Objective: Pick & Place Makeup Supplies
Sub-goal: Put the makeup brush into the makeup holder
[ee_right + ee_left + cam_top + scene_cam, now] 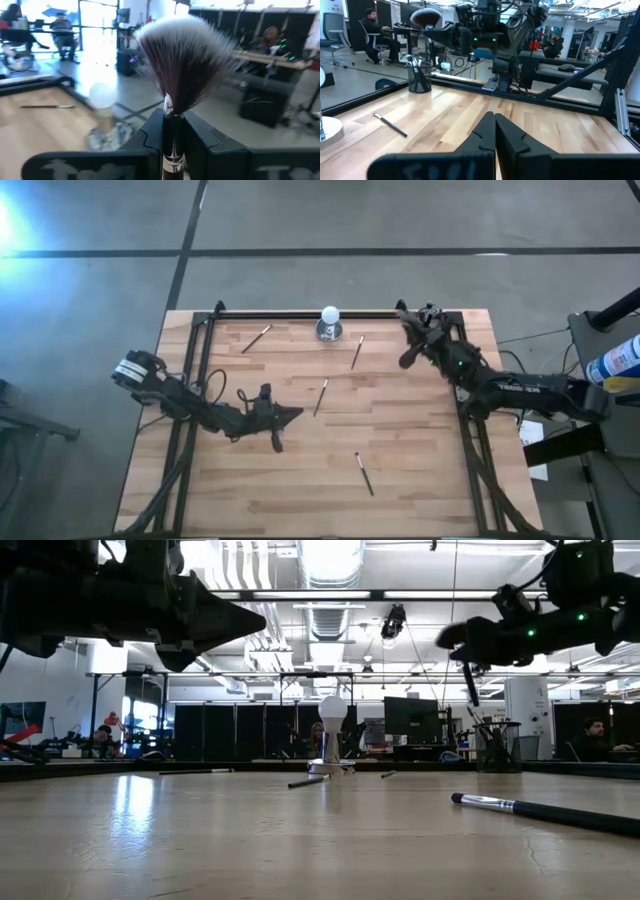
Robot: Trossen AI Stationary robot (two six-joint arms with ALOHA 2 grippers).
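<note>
Above the table's far right corner, the right gripper [172, 145] pinches a fan-headed brush [182, 60] by its handle, bristles pointing up above the fingers.

Its drop point appears to be the black cup [419, 76] of brushes seen on the table's far right corner, close to this arm. The left gripper [290, 415], fingers pressed together and empty, hovers left of the table's middle. The nearest loose brush [321, 396] lies just to its right, long axis running near-to-far.
</note>
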